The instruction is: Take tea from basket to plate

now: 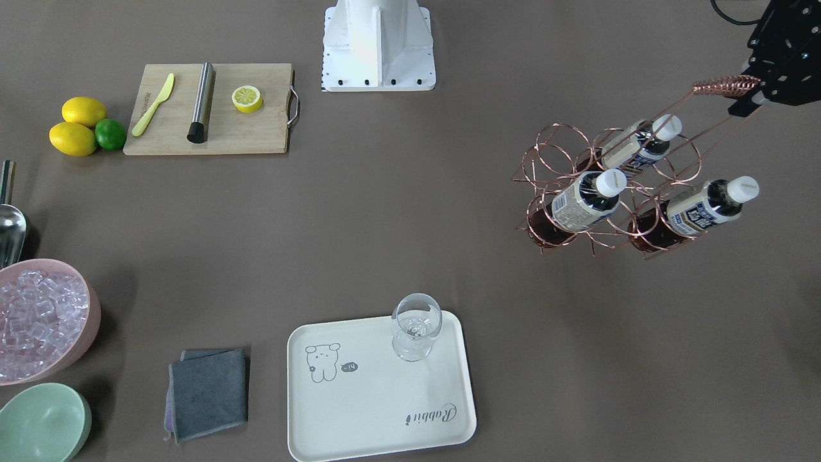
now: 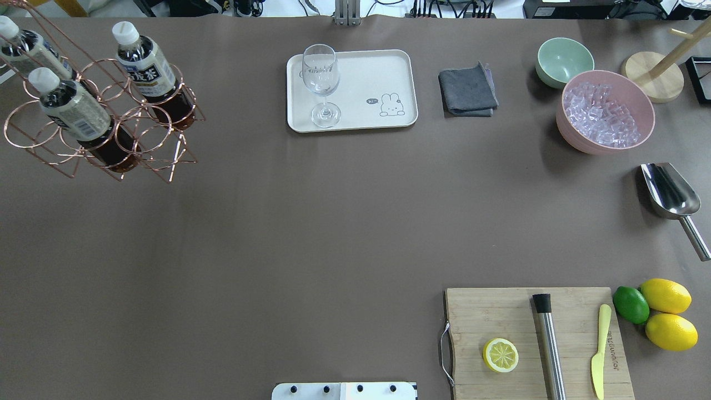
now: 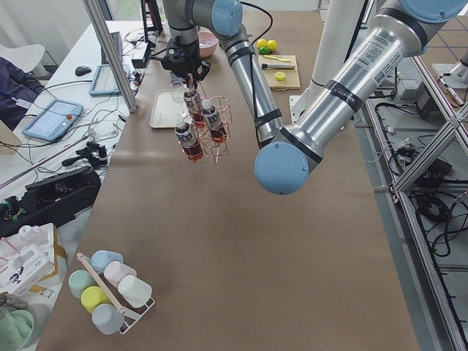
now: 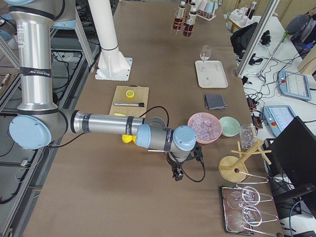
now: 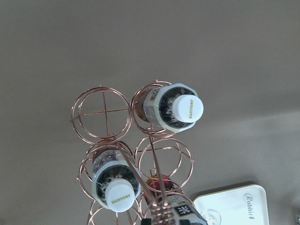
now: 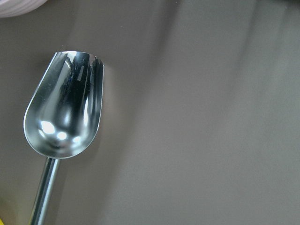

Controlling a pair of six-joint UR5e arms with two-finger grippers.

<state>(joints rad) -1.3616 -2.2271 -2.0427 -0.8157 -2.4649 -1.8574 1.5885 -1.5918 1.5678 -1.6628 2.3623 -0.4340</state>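
Brown table (image 2: 278,233); carries plate (image 2: 383,72), cutting board (image 2: 489,316), grey cloth (image 2: 466,91), scoop (image 2: 669,194), pink bowl (image 2: 589,147), green bowl (image 2: 561,58)

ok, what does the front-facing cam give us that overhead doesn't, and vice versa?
Only front-facing: the left gripper, closed on the coiled handle of the basket. Overhead cuts off the handle top and shows no gripper.
Only overhead: the round wooden stand at the far right.
Both: three tea bottles in the basket, the plate with only a wine glass on it, and the cutting board.
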